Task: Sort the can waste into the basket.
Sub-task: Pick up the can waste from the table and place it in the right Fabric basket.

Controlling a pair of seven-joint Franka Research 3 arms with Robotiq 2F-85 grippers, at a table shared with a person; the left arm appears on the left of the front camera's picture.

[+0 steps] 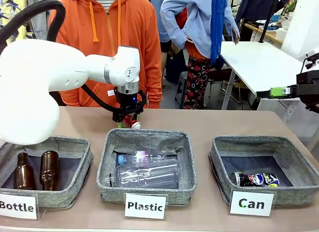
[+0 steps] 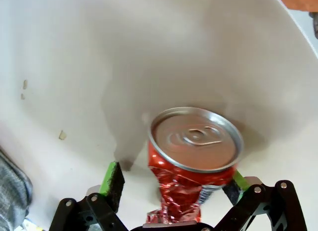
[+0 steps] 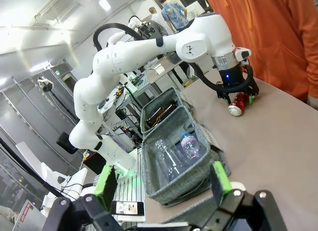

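The left gripper (image 1: pixel 127 123) is down at the table (image 1: pixel 224 123) behind the Plastic basket (image 1: pixel 146 164), jaws spread on either side of the red can (image 2: pixel 194 161), one pad clear of it. The dark can (image 1: pixel 256 179) lies in the Can basket (image 1: pixel 266 167) near its front wall. The right gripper (image 3: pixel 164 184) hangs released at the table's right end.

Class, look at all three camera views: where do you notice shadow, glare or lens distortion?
Left wrist view: the red can throws a soft grey shadow on the pale table, and its silver top catches glare. Right wrist view: wide-angle bending tilts the table and the left arm, and ceiling lights flare. Front view: even light, with the Can basket sharp.
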